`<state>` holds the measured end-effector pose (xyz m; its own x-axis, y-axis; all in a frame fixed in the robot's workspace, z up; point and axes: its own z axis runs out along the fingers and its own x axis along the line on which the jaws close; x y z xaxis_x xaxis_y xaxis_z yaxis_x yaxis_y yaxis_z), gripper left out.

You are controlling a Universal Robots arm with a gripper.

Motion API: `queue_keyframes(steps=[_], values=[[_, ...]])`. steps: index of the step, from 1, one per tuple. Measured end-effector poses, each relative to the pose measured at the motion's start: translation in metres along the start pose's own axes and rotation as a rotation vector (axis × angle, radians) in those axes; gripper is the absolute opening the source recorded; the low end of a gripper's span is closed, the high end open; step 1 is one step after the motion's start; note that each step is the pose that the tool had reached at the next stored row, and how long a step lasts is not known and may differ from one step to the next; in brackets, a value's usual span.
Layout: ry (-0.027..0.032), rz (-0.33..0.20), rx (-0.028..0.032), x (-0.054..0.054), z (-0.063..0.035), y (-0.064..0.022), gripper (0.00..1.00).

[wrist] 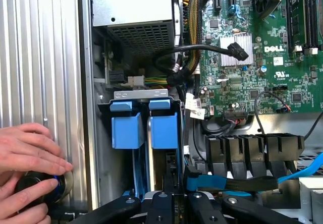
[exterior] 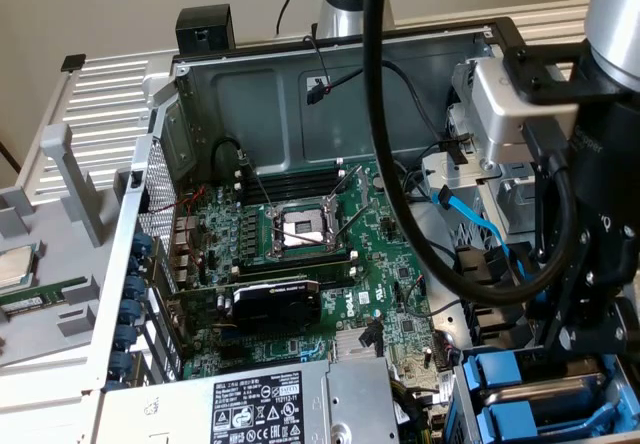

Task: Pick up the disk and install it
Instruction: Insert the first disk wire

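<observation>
From the exterior view's left we see ribbed grey metal panelling, the green circuit board [exterior: 300,264], then the black gripper [exterior: 585,339] over blue plastic disk [exterior: 530,389] carriers standing in their bay, its jaws nearly shut, contents unclear.

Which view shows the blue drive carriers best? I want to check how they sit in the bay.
The wrist view: both blue carriers sit side by side in the bay, seen from straight above. The exterior view catches them at its lower right corner, partly behind the arm.
</observation>
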<state>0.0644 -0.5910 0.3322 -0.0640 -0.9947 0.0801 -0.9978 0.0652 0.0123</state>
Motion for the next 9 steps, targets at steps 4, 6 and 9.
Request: queue_keyframes(steps=[4, 6, 9], values=[[0.0004, 0.001, -0.0004, 0.0003, -0.0027, 0.0002, 0.31], [0.0006, 0.001, -0.0005, 0.0004, -0.0041, 0.0002, 0.31], [0.0006, 0.003, -0.0006, 0.0007, -0.0085, 0.0003, 0.31]])
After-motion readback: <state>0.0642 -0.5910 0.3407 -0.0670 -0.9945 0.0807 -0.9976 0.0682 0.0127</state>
